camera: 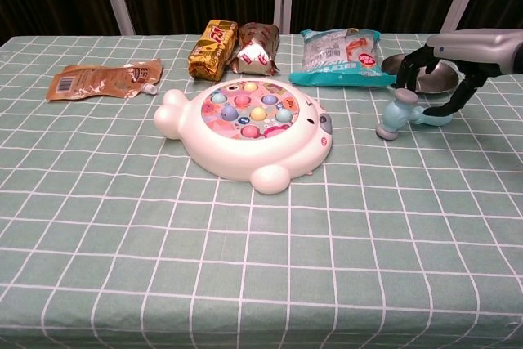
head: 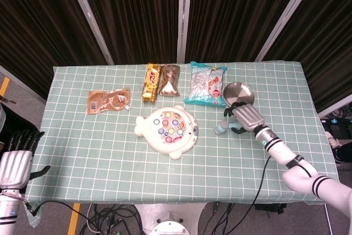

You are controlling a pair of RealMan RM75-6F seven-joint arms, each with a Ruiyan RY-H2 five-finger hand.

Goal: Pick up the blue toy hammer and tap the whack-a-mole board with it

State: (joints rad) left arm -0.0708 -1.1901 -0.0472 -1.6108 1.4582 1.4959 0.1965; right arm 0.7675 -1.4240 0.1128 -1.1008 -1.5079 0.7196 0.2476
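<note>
The blue toy hammer [head: 221,128] lies on the table right of the white fish-shaped whack-a-mole board [head: 168,129], its head toward the board. In the chest view the hammer [camera: 398,115] rests flat, with the board [camera: 249,128] at centre. My right hand [head: 245,116] hovers over the hammer's handle, fingers arched down around it and spread; in the chest view this hand [camera: 472,48] has its thumb by the handle's end, and no firm grip shows. My left hand [head: 15,160] hangs open off the table's front left corner.
A steel plate [head: 235,89] sits just behind the right hand, plate [camera: 395,64] partly covered by fingers. A blue snack bag [head: 206,83], two snack packs [head: 159,81] and a brown pouch [head: 109,100] lie along the back of the checked tablecloth.
</note>
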